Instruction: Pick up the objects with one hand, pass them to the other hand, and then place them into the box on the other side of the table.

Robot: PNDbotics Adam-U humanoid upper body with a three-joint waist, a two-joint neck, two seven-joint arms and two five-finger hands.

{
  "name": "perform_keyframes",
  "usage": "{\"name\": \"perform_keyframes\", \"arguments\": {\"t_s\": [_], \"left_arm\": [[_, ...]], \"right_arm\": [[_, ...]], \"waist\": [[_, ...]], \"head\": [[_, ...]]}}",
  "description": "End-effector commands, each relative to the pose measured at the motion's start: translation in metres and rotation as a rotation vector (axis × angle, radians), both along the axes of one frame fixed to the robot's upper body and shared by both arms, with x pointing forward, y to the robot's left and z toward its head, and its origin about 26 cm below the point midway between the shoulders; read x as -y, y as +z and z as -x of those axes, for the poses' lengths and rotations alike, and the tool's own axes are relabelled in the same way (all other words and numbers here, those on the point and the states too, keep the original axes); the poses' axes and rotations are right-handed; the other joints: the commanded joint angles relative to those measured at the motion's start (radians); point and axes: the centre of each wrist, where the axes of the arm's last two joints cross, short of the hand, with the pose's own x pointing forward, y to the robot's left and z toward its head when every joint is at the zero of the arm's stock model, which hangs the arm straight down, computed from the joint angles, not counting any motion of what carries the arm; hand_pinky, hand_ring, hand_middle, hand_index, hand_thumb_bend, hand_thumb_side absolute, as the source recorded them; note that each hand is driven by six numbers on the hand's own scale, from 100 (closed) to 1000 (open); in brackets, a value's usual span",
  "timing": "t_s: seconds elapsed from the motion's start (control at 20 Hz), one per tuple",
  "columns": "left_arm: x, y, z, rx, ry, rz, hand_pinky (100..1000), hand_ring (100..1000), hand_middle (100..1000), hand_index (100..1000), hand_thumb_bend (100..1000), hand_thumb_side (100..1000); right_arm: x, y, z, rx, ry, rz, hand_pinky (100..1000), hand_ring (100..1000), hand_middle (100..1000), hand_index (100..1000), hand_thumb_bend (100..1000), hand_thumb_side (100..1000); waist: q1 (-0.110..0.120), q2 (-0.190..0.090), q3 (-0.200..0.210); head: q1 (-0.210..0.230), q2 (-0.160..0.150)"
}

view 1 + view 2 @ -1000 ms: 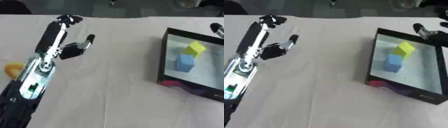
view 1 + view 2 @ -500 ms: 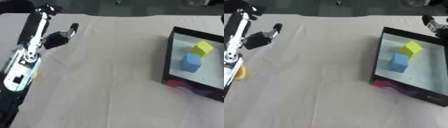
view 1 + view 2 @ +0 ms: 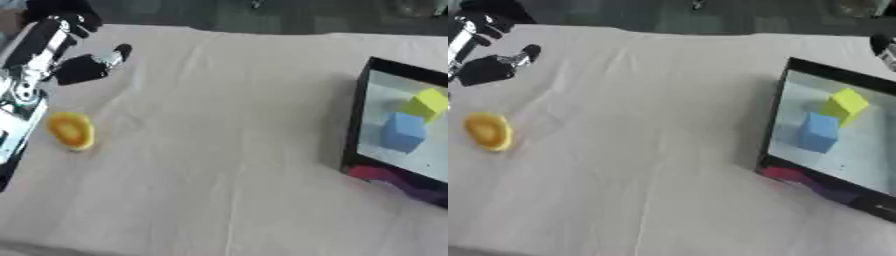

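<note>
Hovering left hand (image 3: pixel 83 67) with fingers open and holding nothing, orange object (image 3: pixel 72 130) beside, blue cube (image 3: pixel 819 132) and yellow cube (image 3: pixel 845 105) in box (image 3: pixel 773 125)

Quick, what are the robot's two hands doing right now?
Left hand: holds nothing; it is open.
Right hand: only a dark bit shows at the right edge; cannot tell.

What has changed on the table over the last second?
The robot's left hand has swung away toward the far left, empty, uncovering an orange object lying on the cloth. The camera has shifted too. The yellow block and blue block still sit in the box.
</note>
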Motion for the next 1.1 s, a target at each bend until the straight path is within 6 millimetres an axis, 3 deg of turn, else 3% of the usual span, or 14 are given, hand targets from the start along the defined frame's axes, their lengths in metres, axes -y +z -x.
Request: {"name": "perform_keyframes", "arguments": {"t_s": [0.05, 0.45, 0.75, 1.1], "left_arm": [[-0.02, 0.021, 0.005, -0.037, 0.005, -0.051, 784, 787, 736, 820, 465, 630], [-0.052, 0.032, 0.02, -0.207, -0.011, -0.13, 806, 810, 756, 829, 538, 634], [-0.074, 0.044, 0.024, -0.336, -0.107, -0.265, 825, 833, 763, 818, 620, 484], [-0.081, 0.054, 0.02, -0.457, -0.207, -0.395, 839, 851, 772, 812, 679, 390]], "right_arm": [[0.004, 0.013, 0.003, 0.033, -0.014, 0.036, 960, 1000, 934, 920, 395, 402], [0.006, 0.011, 0.003, 0.027, -0.026, 0.045, 959, 1000, 932, 917, 400, 407], [0.007, 0.009, 0.003, 0.024, -0.032, 0.048, 959, 1000, 929, 915, 402, 409], [0.007, 0.006, 0.003, 0.015, -0.038, 0.05, 959, 1000, 927, 913, 404, 412]], "waist": [[0.014, -0.04, 0.003], [0.013, -0.036, 0.001], [0.011, -0.034, 0.001], [0.009, -0.031, -0.003]], "head": [[0.007, 0.004], [0.012, 0.002], [0.006, 0.0], [0.006, -0.003]]}}
